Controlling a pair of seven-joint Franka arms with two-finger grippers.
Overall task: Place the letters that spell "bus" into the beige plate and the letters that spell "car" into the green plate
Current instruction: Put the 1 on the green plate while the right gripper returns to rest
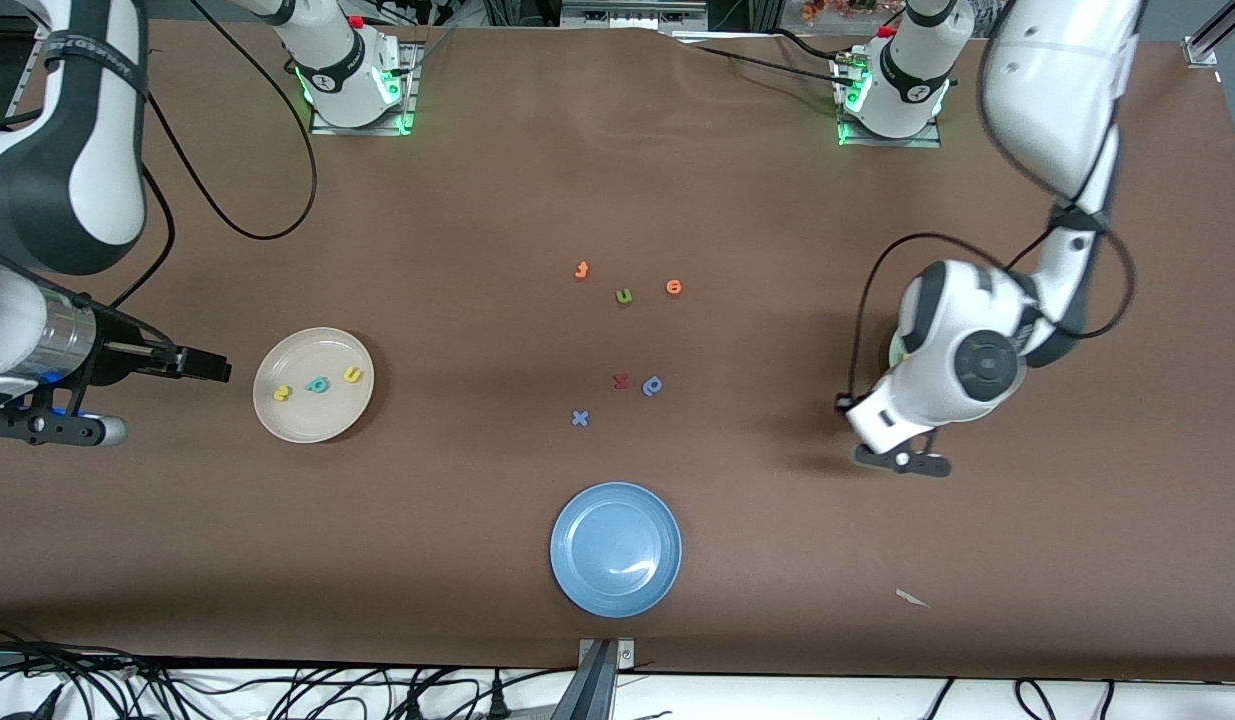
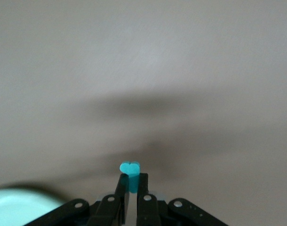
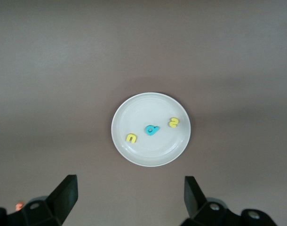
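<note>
The beige plate (image 1: 295, 420) (image 3: 134, 108) lies toward the right arm's end of the table. It holds a yellow "s" (image 1: 282, 393) (image 3: 173, 123), a teal "b" (image 1: 318, 384) (image 3: 152, 130) and a yellow "u" (image 1: 353, 375) (image 3: 131, 138). My right gripper (image 1: 212, 367) (image 3: 129, 181) waits open beside that plate, holding nothing. My left gripper (image 2: 132, 178) is shut on a small teal foam letter (image 2: 130, 168) whose shape I cannot read. The left arm's hand (image 1: 962, 370) covers the green plate, of which a sliver (image 1: 893, 350) and an edge (image 2: 16, 205) show.
Mid-table lie an orange letter (image 1: 581, 270), a green "u" (image 1: 624, 296), another orange letter (image 1: 674, 287), a red letter (image 1: 621, 381), a darker blue rounded letter (image 1: 653, 386) and a blue "x" (image 1: 579, 418). A blue plate (image 1: 615, 548) sits nearest the front camera.
</note>
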